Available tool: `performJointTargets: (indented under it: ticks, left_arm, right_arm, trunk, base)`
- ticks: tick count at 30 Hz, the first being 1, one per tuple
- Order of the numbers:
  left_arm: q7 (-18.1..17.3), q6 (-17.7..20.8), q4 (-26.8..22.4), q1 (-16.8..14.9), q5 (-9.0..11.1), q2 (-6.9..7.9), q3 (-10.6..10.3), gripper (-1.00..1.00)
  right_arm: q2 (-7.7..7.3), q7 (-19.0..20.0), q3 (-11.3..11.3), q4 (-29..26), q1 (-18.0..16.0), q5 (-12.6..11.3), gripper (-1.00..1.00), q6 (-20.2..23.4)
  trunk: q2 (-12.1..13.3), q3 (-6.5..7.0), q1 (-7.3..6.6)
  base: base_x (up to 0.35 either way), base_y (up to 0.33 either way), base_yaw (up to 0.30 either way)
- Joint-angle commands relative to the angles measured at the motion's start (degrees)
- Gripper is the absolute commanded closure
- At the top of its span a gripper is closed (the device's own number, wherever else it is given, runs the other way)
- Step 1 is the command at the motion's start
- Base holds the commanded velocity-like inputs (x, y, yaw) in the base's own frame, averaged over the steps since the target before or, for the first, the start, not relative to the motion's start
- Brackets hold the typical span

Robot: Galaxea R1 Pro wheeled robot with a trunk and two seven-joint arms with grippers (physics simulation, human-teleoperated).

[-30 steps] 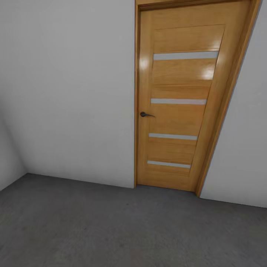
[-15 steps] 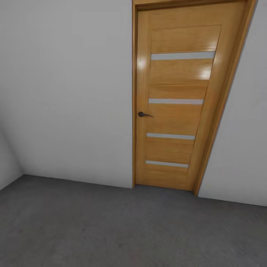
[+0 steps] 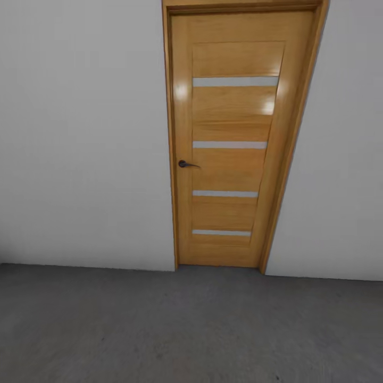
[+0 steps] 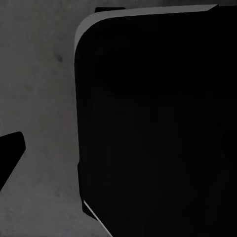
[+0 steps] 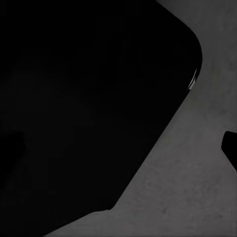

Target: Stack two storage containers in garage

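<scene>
Garage floor [image 3: 159, 330], grey speckled concrete, lay before a closed wooden door [image 3: 234, 143] set in white walls [image 3: 80, 133]. Each wrist view showed a large black shape above that concrete; neither tool's opening could be told.

Black rounded-corner body panel [image 4: 153, 123], pale thin edge highlights

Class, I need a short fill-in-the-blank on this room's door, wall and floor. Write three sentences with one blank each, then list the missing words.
1. The wooden door has ___ pale frosted strips across it.
2. The door handle is a dark ___ colour.
3. The floor is grey, and the wall beside the door is plain ___.

Missing words: four; grey; white
</scene>
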Motion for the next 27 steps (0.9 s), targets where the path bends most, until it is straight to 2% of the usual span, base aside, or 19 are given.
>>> performJointTargets:
  ticks: [1,16,23,27]
  left_arm:
    - [0.01,-0.15,0.01,-0.01,0.07,-0.02,0.02,-1.00]
    - [0.01,-0.14,0.00,-0.01,0.06,-0.24,0.03,-1.00]
    - [0.37,-0.02,0.01,-0.01,-0.12,-0.21,-0.17,-1.00]
    - [0.43,0.10,0.01,-0.01,0.02,-0.17,-0.19,-1.00]
  right_arm:
    - [0.01,0.03,0.11,0.00,-0.01,-0.10,-1.00,-0.16]
    - [-0.11,0.03,0.10,0.00,-0.01,-0.10,-1.00,-0.25]
    - [-0.56,-0.55,0.75,-0.06,-0.01,0.66,-1.00,-0.41]
    - [-0.32,-0.57,0.78,-0.08,-0.01,0.65,-1.00,-0.42]
  trunk:
    - [-0.02,-0.04,0.00]
    - [-0.02,-0.04,0.00]
    - [-0.02,-0.04,0.00]
    - [-0.02,-0.04,0.00]
  base:
    - [0.000,0.000,-0.242]
    - [0.001,0.000,-0.225]
    - [0.241,0.000,-0.018]
    - [0.311,0.000,-0.002]
